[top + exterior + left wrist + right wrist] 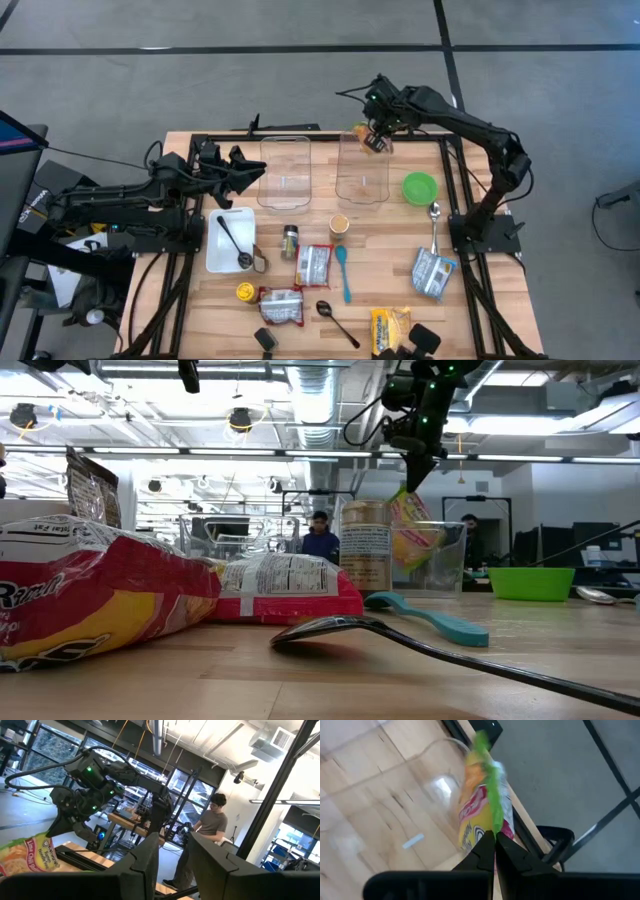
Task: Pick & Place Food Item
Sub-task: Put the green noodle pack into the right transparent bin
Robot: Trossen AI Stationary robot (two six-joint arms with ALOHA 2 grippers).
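The right gripper pinches the top edge of a yellow noodle packet (green-trimmed), which hangs above the right-hand clear container at the tabletop's far edge. The left gripper, slightly parted and empty, waits beside the other clear container.

Two dark, near-black jointed arms are seen, the left arm and the right arm each built of chunky matte segments, trailed by loose black cables, dotted near the wrist with small green lights, and ended in two flat, angular black fingers.
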